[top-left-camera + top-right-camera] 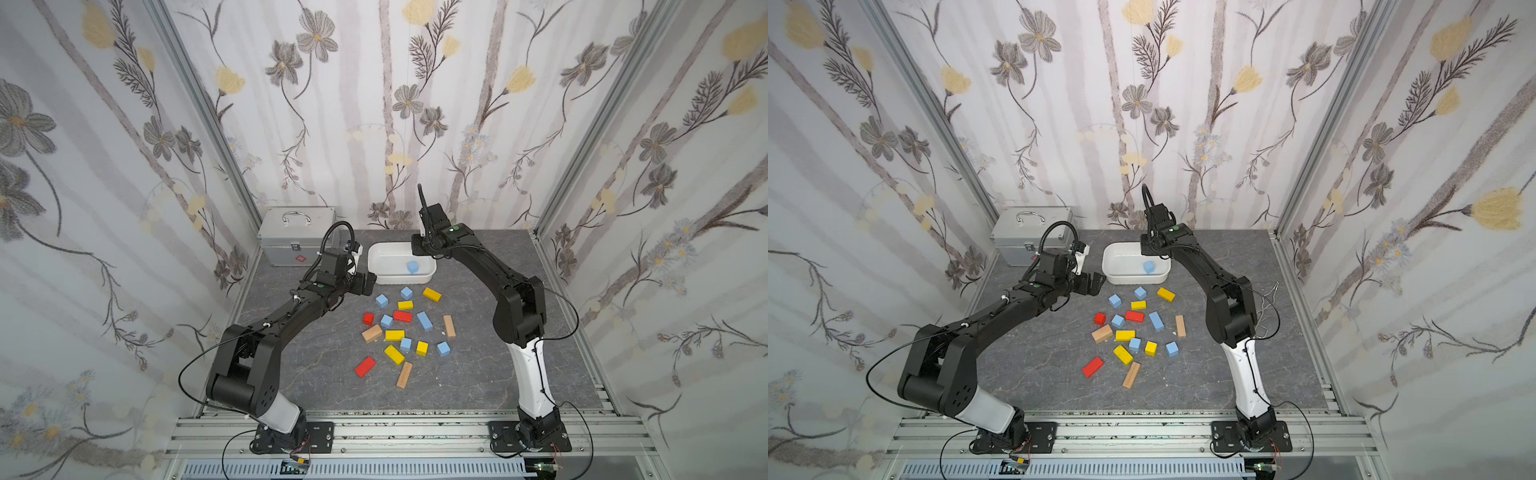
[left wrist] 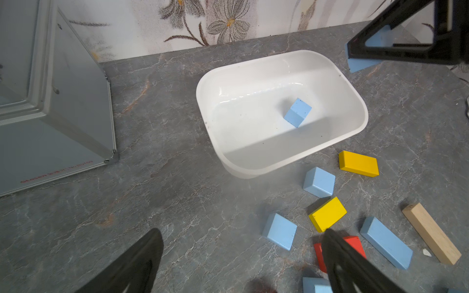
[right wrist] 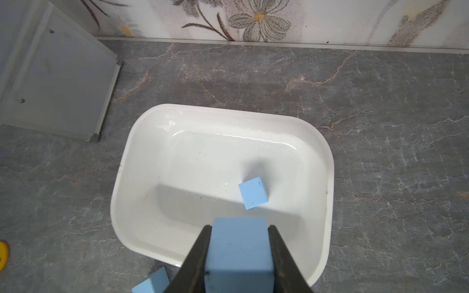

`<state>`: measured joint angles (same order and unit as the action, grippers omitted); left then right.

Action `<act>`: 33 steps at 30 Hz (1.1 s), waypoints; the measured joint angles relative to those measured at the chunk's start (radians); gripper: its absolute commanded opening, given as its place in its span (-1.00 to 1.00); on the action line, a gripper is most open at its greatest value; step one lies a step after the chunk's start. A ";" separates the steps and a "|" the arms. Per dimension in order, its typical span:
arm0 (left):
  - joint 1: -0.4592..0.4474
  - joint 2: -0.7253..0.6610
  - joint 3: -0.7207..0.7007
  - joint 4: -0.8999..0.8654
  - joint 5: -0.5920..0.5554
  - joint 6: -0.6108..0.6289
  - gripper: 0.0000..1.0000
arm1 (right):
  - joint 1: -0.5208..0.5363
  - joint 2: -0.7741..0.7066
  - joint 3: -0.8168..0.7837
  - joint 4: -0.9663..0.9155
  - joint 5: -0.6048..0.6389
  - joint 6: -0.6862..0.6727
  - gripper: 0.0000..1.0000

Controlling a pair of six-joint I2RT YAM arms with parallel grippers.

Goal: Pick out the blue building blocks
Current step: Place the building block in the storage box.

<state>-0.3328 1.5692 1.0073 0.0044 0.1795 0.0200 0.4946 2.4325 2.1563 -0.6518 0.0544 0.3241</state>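
Observation:
My right gripper (image 3: 239,228) is shut on a light-blue cube (image 3: 239,251) and holds it above the near edge of the white tub (image 3: 119,203). One blue cube (image 3: 253,192) lies inside the tub (image 1: 386,279). Several blue building blocks lie scattered on the grey table in front of the tub, among them a cube (image 1: 381,300), another cube (image 1: 443,349) and a longer bar (image 1: 424,321). My left gripper (image 2: 241,233) hangs open with nothing between its fingers, left of the tub and close to the nearest blue cube (image 2: 280,230).
A silver case (image 1: 297,237) stands at the back left beside the tub. Yellow blocks (image 1: 432,294), red blocks (image 1: 365,366) and tan wood blocks (image 1: 404,375) lie mixed among the blue ones. Papered walls close in three sides.

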 measured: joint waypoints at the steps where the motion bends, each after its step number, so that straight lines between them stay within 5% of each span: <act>1: 0.000 0.009 0.003 0.002 0.003 0.001 1.00 | -0.008 0.020 0.019 0.000 0.000 -0.003 -1.00; 18: 0.000 0.100 0.010 0.011 0.027 0.026 1.00 | -0.051 0.179 0.123 0.006 -0.037 -0.034 -1.00; 33: 0.001 0.102 0.010 0.010 0.031 0.032 1.00 | -0.051 0.228 0.125 0.043 -0.053 0.010 -0.66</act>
<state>-0.3321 1.6714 1.0172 0.0147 0.2108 0.0525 0.4438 2.6602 2.2814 -0.6090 0.0017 0.3340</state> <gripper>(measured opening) 0.997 0.322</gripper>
